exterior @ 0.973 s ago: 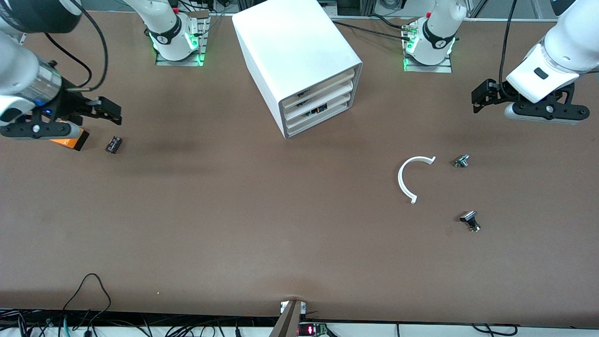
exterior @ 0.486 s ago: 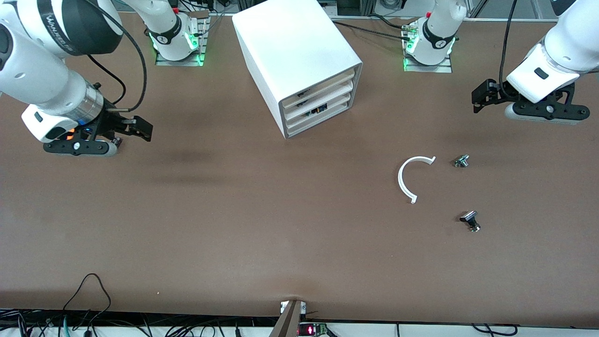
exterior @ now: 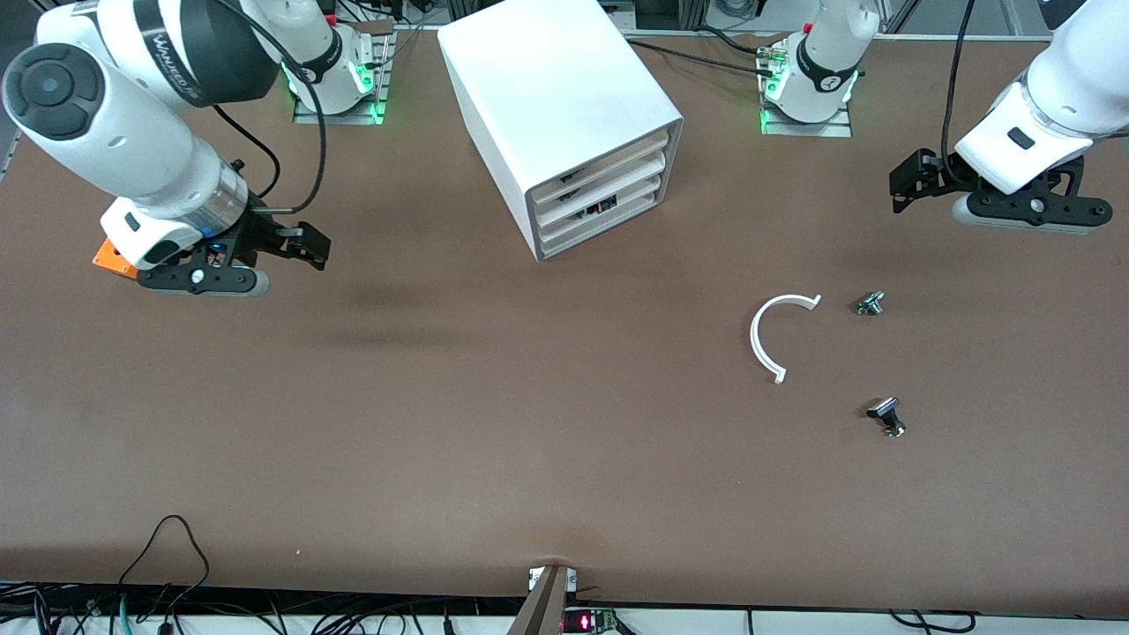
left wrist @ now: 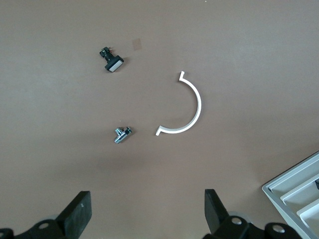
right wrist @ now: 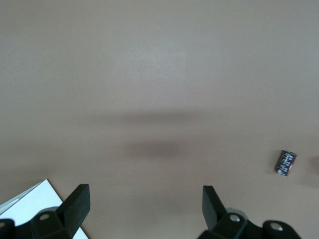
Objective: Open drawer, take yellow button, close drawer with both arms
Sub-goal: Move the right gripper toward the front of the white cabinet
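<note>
Ideally the right gripper (exterior: 304, 250), jaws apart over the table near the orange box (exterior: 110, 258), should be squared to the drawer (exterior: 600, 206) front before any pull is made (left gripper (exterior: 913, 181) waits, jaws apart too)

Both end effectors (exterior: 300, 242) (exterior: 908, 181) open, aloft.

White jointed arms (exterior: 132, 150), black bands, black cables
</note>
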`<state>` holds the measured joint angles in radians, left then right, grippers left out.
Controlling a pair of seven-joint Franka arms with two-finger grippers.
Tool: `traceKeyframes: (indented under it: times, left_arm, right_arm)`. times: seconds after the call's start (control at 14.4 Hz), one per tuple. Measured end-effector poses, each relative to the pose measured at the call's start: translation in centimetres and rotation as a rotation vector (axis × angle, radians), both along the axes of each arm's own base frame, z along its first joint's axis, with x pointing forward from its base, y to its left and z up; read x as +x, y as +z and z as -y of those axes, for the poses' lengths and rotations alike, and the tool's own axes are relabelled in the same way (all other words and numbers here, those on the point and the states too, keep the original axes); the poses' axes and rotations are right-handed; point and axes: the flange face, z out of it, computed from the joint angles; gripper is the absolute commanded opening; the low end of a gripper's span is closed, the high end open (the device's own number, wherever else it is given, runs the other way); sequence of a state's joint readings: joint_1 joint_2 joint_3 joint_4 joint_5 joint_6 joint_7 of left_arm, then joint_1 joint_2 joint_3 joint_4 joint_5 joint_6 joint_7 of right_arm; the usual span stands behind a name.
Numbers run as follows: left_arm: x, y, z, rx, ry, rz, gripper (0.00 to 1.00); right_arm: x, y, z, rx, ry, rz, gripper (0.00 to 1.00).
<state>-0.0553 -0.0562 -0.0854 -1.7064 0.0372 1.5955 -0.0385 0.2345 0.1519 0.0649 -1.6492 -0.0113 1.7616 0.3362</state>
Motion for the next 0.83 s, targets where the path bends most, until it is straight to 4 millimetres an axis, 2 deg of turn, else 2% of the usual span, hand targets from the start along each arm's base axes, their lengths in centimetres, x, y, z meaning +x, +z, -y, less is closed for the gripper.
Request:
traceKeyframes:
  times: [0.35, 0.83]
  left_arm:
    - [0.1, -0.1, 0.0, 0.0, 0.001, -0.001, 1.0]
    - [0.2, -0.1, -0.6, 0.0, 0.011, -0.001, 1.0]
  right_arm:
    - [-0.2, -1.3, -3.6, 0.0, -0.004, -0.002, 1.0]
    - [0.1, -2.0, -7.0, 0.0, -0.053, 0.0, 1.0]
